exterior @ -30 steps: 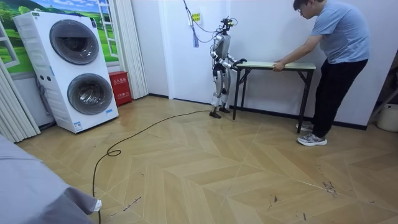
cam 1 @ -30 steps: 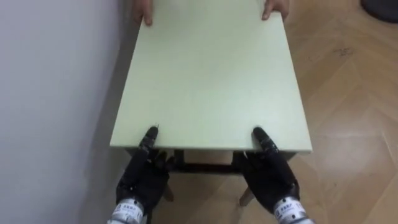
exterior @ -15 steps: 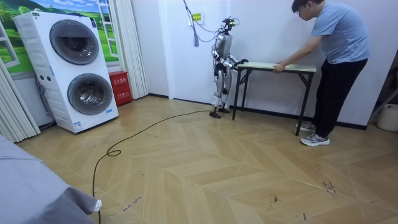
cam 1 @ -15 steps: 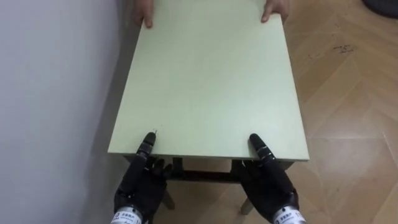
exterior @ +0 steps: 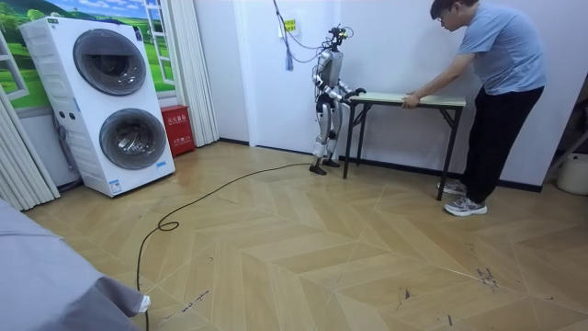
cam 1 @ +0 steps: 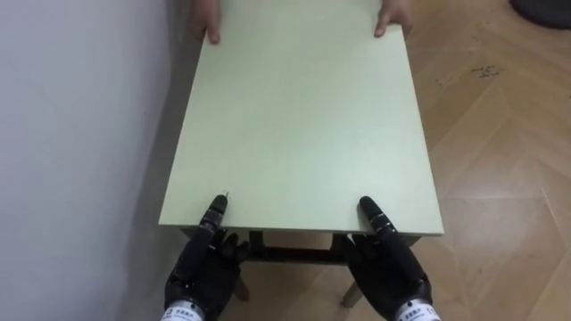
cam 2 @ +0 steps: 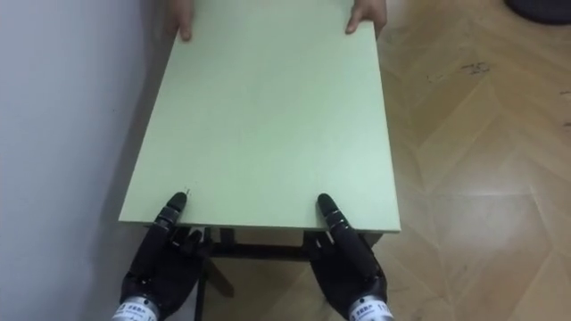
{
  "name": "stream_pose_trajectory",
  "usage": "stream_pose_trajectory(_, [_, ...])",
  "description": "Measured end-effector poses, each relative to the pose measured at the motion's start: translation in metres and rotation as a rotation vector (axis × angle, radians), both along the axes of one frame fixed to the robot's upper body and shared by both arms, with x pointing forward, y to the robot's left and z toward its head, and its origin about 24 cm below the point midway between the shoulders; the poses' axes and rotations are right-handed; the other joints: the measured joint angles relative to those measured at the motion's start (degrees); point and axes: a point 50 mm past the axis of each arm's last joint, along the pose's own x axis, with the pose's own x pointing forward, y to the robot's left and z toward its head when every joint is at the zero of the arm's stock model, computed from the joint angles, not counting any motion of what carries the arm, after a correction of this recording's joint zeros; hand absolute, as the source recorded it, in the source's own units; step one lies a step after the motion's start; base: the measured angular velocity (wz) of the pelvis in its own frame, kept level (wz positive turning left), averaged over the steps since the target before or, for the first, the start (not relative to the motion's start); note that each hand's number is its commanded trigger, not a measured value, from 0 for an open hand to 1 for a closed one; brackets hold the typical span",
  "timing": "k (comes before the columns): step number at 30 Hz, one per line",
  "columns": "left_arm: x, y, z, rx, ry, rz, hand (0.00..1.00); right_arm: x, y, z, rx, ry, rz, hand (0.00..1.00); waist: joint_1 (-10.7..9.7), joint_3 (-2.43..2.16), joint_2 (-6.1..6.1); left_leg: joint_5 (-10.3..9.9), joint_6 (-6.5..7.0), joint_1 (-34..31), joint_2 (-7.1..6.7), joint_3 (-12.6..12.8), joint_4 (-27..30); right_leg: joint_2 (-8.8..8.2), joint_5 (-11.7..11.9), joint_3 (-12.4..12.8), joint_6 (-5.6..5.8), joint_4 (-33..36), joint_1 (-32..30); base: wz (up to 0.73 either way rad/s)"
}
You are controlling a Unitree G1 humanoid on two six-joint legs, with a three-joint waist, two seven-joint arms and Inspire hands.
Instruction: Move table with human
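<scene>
A pale green table (cam 1: pixel 303 116) (cam 2: pixel 268 107) (exterior: pixel 404 97) with dark legs stands along the white wall. I stand at its near end. My left hand (cam 1: pixel 203 267) grips the near edge at the left corner, thumb on top and fingers curled under. My right hand (cam 1: pixel 388 263) holds the same edge at the right corner the same way. At the far end a person (exterior: pixel 501 83) leans over and holds the far edge with both hands (cam 1: pixel 207 18) (cam 1: pixel 393 16).
The white wall (cam 1: pixel 80 134) runs close along the table's left side. Wooden parquet floor (cam 1: pixel 500 143) lies open to the right. In the room view a stacked washer and dryer (exterior: pixel 106 101) stand at the room view's left, and a dark cable (exterior: pixel 211 193) trails across the floor.
The view has shifted slightly, so the table's near edge sits a little differently against my hands. In the room view the person has shifted their feet a little. Both grips are unchanged.
</scene>
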Motion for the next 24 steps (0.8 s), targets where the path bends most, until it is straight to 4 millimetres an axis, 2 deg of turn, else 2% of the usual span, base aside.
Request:
stream_pose_trajectory(15, [-0.011, 0.001, -0.017, 0.029, 0.052, -0.022, 1.0, -0.006, -0.005, -0.013, -0.044, 0.053, 0.009, 1.0, 0.17, 0.0, 0.03, 0.0, 0.05, 2.28, 0.11, 0.34, -1.04, 0.22, 0.01, 0.01, 0.02, -0.57, 1.67, 0.0])
stream_pose_trajectory(16, [-0.011, 0.001, -0.017, 0.032, 0.048, -0.023, 1.0, -0.006, -0.005, -0.013, -0.042, 0.051, 0.01, 0.71, 0.19, -0.01, 0.03, 0.0, 0.06, 2.27, 0.11, 0.34, -1.15, 0.24, 0.01, 0.01, 0.02, -0.56, 1.81, 0.0])
stream_pose_trajectory(17, [-0.011, 0.001, -0.018, 0.031, 0.046, -0.024, 1.0, -0.006, -0.005, -0.013, -0.044, 0.05, 0.011, 0.35, 0.2, -0.01, 0.03, 0.0, 0.06, 2.3, 0.11, 0.36, -1.2, 0.24, 0.01, 0.05, 0.02, -0.57, 1.85, 0.0])
stream_pose_trajectory(18, [-0.011, 0.002, -0.018, 0.031, 0.046, -0.026, 1.0, -0.006, -0.005, -0.013, -0.044, 0.051, 0.011, 0.13, 0.18, -0.01, 0.03, 0.0, 0.06, 2.39, 0.11, 0.38, -1.2, 0.24, 0.01, 0.07, 0.02, -0.58, 1.94, 0.0])
stream_pose_trajectory(19, [-0.012, 0.002, -0.019, 0.035, 0.046, -0.029, 1.0, -0.007, -0.004, -0.014, -0.044, 0.054, 0.011, 0.0, 0.15, -0.02, 0.04, 0.0, 0.06, 2.67, 0.13, 0.42, -1.25, 0.25, 0.01, 0.08, 0.02, -0.58, 2.15, 0.0])
stream_pose_trajectory(21, [-0.012, 0.003, -0.021, 0.037, 0.046, -0.029, 0.69, -0.007, -0.004, -0.015, -0.046, 0.054, 0.013, 0.0, 0.05, -0.05, 0.03, 0.0, 0.06, 2.97, 0.14, 0.42, -1.33, 0.27, 0.01, 0.08, 0.02, -0.59, 2.37, 0.0])
stream_pose_trajectory(22, [-0.012, 0.004, -0.021, 0.039, 0.044, -0.03, 0.22, -0.008, -0.003, -0.015, -0.05, 0.049, 0.019, 0.0, 0.05, -0.05, 0.03, 0.0, 0.06, 3.05, 0.14, 0.42, -1.46, 0.3, 0.01, 0.2, 0.02, -0.59, 2.36, -0.04])
stream_pose_trajectory(23, [-0.012, 0.005, -0.022, 0.048, 0.041, -0.034, 0.0, -0.008, -0.003, -0.015, -0.064, 0.035, 0.036, 0.0, 0.07, -0.07, 0.0, 0.0, 0.06, 3.24, 0.14, 0.45, -1.68, 0.32, 0.01, 0.3, 0.02, -0.59, 2.37, -0.05])
stream_pose_trajectory(24, [-0.013, 0.005, -0.023, 0.05, 0.04, -0.036, 0.0, -0.008, -0.003, -0.015, -0.077, 0.026, 0.048, 0.0, 0.08, -0.14, -0.05, 0.0, 0.06, 3.37, 0.14, 0.46, -1.82, 0.34, 0.01, 0.35, 0.02, -0.58, 2.39, -0.07])
